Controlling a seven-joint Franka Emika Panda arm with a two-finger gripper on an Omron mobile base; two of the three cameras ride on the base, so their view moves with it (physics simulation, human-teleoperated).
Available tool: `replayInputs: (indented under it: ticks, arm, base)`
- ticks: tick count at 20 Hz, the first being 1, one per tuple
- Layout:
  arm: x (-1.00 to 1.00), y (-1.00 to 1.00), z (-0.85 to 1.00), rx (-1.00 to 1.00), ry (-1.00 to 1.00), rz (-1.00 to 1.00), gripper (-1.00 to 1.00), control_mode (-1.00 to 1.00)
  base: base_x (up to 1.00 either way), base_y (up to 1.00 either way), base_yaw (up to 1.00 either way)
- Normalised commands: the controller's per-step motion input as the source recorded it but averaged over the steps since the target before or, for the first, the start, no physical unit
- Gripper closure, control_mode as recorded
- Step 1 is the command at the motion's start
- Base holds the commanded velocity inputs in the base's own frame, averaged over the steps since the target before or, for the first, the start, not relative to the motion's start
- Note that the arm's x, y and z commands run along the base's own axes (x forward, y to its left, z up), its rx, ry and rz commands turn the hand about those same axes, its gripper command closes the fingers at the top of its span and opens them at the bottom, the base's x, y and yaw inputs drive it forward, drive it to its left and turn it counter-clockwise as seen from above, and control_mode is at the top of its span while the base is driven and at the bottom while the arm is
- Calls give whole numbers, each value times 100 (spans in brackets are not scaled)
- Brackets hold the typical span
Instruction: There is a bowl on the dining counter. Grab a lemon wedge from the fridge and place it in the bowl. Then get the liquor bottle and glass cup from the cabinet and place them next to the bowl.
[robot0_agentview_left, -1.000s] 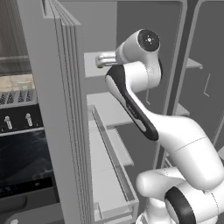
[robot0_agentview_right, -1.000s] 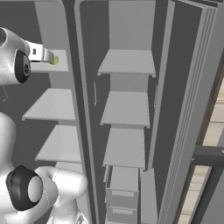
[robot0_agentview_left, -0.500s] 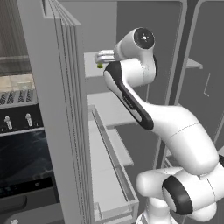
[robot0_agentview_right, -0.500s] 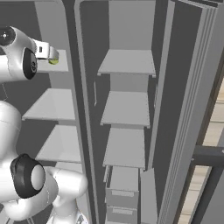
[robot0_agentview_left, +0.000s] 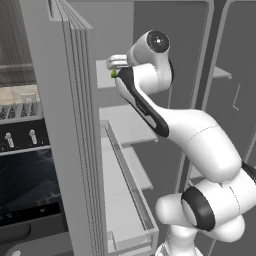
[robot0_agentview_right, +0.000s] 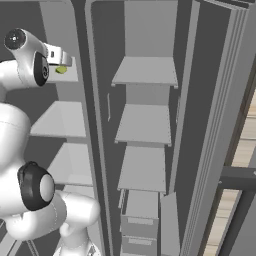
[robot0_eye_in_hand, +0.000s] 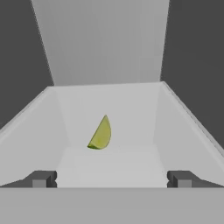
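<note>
The small yellow-green lemon wedge (robot0_eye_in_hand: 101, 134) lies near the middle of a white upper shelf (robot0_eye_in_hand: 131, 109) inside the tall grey fridge (robot0_agentview_left: 70, 125). The claw (robot0_eye_in_hand: 111, 178) faces it, its 2 dark fingertips (robot0_eye_in_hand: 41, 178) spread wide, holding nothing.

base views flanking fridge (robot0_agentview_left: 70, 125); hand view close

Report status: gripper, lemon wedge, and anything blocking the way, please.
Gripper open, nothing held, aimed into the fridge. Lemon wedge lies on the white shelf, ahead of the fingertips, between their lines. Nothing seen in the way.
</note>
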Motion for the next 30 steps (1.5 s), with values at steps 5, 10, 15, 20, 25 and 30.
replayInputs:
  ticks: [5, 10, 15, 20, 25, 30]
  arm:
    - [20, 4, -14, 0, 1, -1, -100, -100]
    - [16, 16, -19, 0, 2, -2, -100, -100]
    - [17, 19, -7, 0, 1, -5, -100, -100]
    - [23, 10, 0, 0, 1, -4, -100, -100]
    - [22, 8, -3, 0, 2, -4, -100, -100]
    - [19, 9, -10, 0, 2, -3, -100, -100]
  base:
    - [0, 0, 0]
    - [0, 0, 0]
    - [0, 0, 0]
    - [0, 0, 0]
    - [0, 0, 0]
    - [0, 0, 0]
